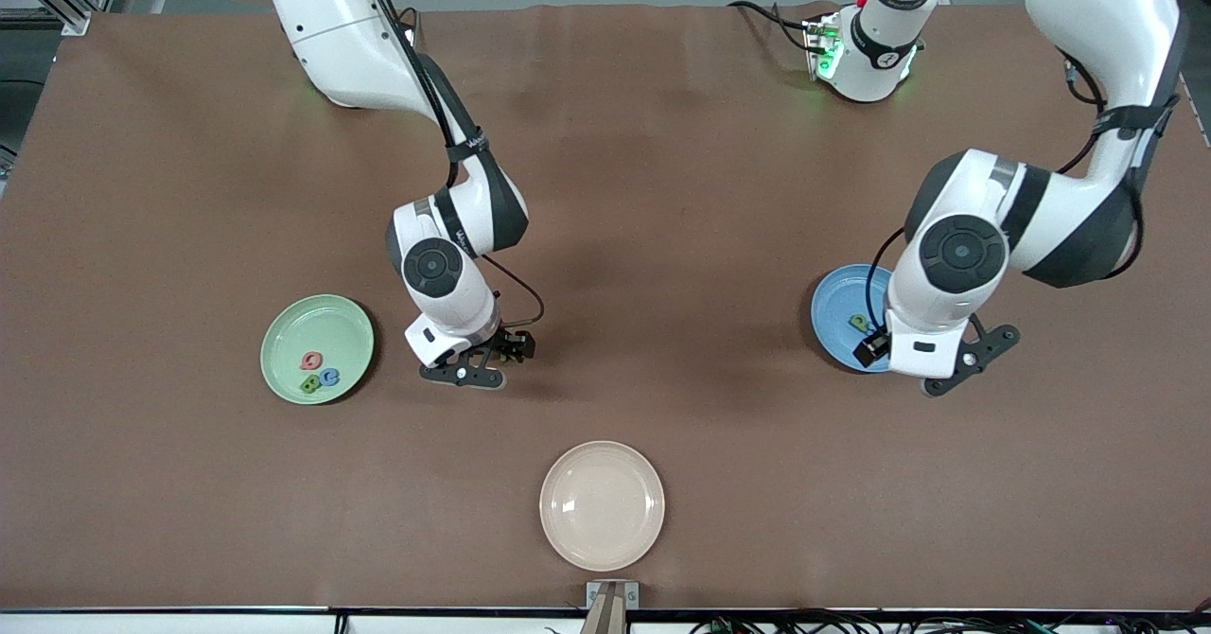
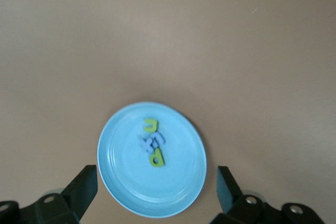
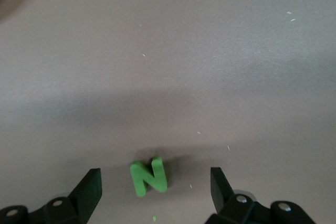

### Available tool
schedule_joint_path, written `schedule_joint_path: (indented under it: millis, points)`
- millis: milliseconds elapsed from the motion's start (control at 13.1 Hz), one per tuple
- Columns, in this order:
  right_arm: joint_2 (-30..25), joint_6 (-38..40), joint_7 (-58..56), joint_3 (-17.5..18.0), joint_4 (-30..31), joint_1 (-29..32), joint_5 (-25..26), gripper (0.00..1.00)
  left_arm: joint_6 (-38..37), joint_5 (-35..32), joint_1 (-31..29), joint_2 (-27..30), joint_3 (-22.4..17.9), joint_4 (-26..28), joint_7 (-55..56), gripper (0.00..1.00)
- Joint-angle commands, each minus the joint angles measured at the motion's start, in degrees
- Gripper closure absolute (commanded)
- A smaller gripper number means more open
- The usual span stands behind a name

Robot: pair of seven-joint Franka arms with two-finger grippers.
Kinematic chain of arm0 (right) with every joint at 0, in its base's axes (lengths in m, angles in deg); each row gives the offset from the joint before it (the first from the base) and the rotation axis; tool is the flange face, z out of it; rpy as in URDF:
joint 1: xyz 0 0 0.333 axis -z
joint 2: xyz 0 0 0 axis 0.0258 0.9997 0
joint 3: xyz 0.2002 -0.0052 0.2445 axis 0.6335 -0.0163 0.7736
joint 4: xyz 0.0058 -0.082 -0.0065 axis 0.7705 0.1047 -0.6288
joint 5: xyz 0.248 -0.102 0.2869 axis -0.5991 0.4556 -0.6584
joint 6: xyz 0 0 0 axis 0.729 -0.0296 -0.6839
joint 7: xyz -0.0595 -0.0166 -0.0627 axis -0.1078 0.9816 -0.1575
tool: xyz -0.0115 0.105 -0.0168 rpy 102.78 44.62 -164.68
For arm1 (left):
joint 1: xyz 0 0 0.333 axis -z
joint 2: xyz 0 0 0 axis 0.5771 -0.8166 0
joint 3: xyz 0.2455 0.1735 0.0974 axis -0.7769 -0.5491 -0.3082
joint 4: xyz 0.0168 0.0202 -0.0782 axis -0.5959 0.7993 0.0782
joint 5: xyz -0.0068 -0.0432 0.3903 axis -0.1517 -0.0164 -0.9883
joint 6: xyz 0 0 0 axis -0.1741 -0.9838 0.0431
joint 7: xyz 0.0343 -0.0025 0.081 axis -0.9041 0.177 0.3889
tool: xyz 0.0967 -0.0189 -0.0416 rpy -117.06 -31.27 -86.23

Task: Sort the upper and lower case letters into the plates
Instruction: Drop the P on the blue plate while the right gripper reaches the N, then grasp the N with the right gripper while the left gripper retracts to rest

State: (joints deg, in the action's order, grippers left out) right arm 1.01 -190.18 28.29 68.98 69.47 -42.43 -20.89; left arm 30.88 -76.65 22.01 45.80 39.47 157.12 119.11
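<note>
The bright blue plate (image 2: 126,182) lies toward the left arm's end of the table and holds a green u-like letter (image 2: 151,125), blue letters (image 2: 152,141) in a small pile and a green p (image 2: 156,158). My left gripper (image 2: 156,190) hangs open over this plate (image 1: 837,312), holding nothing. The pale green plate (image 1: 317,326) toward the right arm's end carries a pink Q (image 1: 309,361), a blue C (image 1: 329,376) and a green B (image 1: 310,385). A green N (image 3: 149,176) lies on the bare table. My right gripper (image 3: 156,192) is open just above it, one finger on each side.
A cream-white round plate (image 1: 602,505) sits near the table's front edge, midway between the two arms. Brown table surface stretches between the plates.
</note>
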Motion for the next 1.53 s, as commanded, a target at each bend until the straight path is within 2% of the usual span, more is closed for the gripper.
schedule_joint_path:
  millis: [0,153,305,534,610,839,992,1068,1220,1449]
  points:
    - [0.88,-2.01,0.94,-0.28,0.52,-0.71,-2.08,0.08,-6.45,0.43,-0.30,0.32,0.49,-7.06,-6.73,0.00]
    - [0.97,-3.42,0.94,-0.28,1.50,-1.24,-2.97,0.09,-10.85,0.43,-0.30,1.45,0.66,-10.50,-9.98,0.00]
    - [1.15,-3.42,1.03,-0.28,1.59,-1.67,-3.06,0.12,-11.22,1.74,-0.82,4.35,0.40,-10.86,-13.94,0.00]
    - [1.59,-4.48,2.52,-0.19,1.85,-2.38,-3.06,0.20,-11.22,7.35,-5.11,8.39,0.31,-10.86,-24.03,0.00]
    - [1.67,-4.57,2.53,-0.19,1.85,-2.47,-3.06,0.23,-11.22,10.16,-4.78,10.76,-1.08,-10.60,-27.63,0.00]
    - [1.67,-4.74,2.44,-0.19,1.94,-2.47,-3.06,0.35,-14.10,19.12,1.43,16.65,-14.58,-10.07,-36.69,0.00]
    - [1.67,-4.74,2.44,-0.19,1.94,-2.47,-2.97,0.44,-16.22,23.78,9.06,20.43,-26.25,-8.15,-41.97,0.00]
    - [1.67,-4.83,2.44,-0.19,2.29,-2.47,-2.97,0.48,-16.32,26.42,11.28,22.19,-30.84,-6.22,-44.78,0.00]
    - [1.67,-4.83,2.35,-0.19,2.64,-2.47,-2.97,0.55,-16.23,30.30,11.57,25.70,-34.48,-1.83,-51.28,0.00]
    - [1.67,-4.83,2.26,-0.19,2.73,-2.47,-2.88,0.66,-16.23,30.31,11.57,29.05,-34.58,1.35,-52.19,0.00]
